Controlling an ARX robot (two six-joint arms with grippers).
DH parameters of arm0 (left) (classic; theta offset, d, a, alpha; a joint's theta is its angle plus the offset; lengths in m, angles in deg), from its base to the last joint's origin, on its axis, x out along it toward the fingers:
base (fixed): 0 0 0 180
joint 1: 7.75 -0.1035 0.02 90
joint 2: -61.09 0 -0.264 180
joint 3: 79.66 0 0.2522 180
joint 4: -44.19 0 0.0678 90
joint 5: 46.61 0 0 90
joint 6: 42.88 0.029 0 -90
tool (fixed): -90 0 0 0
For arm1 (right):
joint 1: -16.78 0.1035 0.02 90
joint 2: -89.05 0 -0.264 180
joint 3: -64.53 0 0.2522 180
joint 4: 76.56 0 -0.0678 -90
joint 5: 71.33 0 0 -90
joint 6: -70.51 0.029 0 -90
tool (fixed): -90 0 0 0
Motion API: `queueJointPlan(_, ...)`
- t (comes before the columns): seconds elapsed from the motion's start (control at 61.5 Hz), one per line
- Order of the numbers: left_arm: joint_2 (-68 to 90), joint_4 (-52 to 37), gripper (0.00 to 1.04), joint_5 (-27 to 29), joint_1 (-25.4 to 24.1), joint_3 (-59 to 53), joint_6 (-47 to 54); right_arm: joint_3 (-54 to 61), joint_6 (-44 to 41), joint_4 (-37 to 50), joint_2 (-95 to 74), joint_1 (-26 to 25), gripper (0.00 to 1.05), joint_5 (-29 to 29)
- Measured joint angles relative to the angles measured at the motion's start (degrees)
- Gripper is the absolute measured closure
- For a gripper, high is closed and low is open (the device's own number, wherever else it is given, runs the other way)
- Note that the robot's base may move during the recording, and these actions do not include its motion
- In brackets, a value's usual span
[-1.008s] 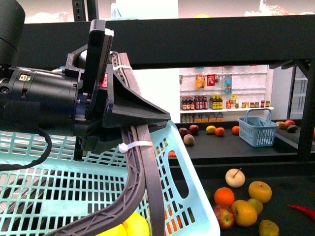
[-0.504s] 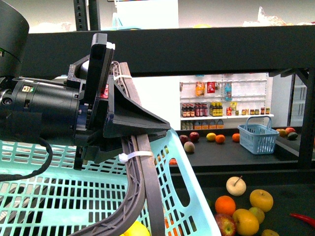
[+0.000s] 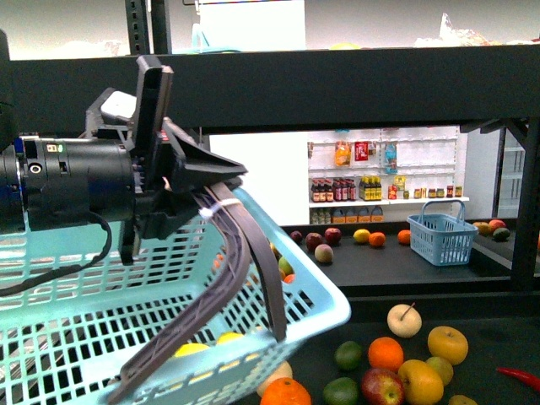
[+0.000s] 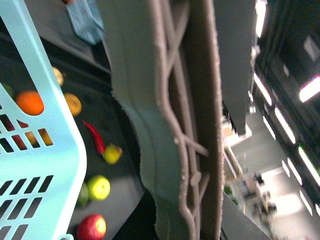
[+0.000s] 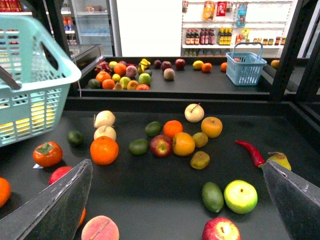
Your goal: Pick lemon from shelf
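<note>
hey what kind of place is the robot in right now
Most likely a grocery store or a mock-up of one: loose fruit spread on a black display shelf, white shelves of bottles behind, and plastic shopping baskets, a light blue basket near the left gripper.

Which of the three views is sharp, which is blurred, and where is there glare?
Right wrist view: sharp and evenly lit, fruit on the shelf clearly readable. Left wrist view: basket handle soft, so close that it fills the middle of the frame; ceiling lights glare. Front view: the left arm and light blue basket block much; background bright but readable.
</note>
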Motion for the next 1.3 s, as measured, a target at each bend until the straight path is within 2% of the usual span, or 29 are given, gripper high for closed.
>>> queueJointPlan(0.195, 5.84, -3.89, 0.95, 8.87, -9.68, 4.46, -10.56, 0.00, -0.02, 0.00, 0.02, 0.00, 0.02, -0.02)
queueJointPlan(0.471, 13.44, -10.01, 0.95, 11.85, -21.40, 14.58, -21.79, 0.00, 0.00, 0.00, 0.02, 0.00, 0.02, -0.04)
queueJointPlan(0.797, 18.82, -16.13, 0.95, 10.69, -27.36, 18.51, -28.59, 0.00, -0.02, 0.00, 0.02, 0.00, 0.02, -0.02)
queueJointPlan(1.3, 22.05, -26.60, 0.95, 4.17, -34.05, 15.67, -32.68, 0.00, -0.02, 0.00, 0.02, 0.00, 0.02, -0.02)
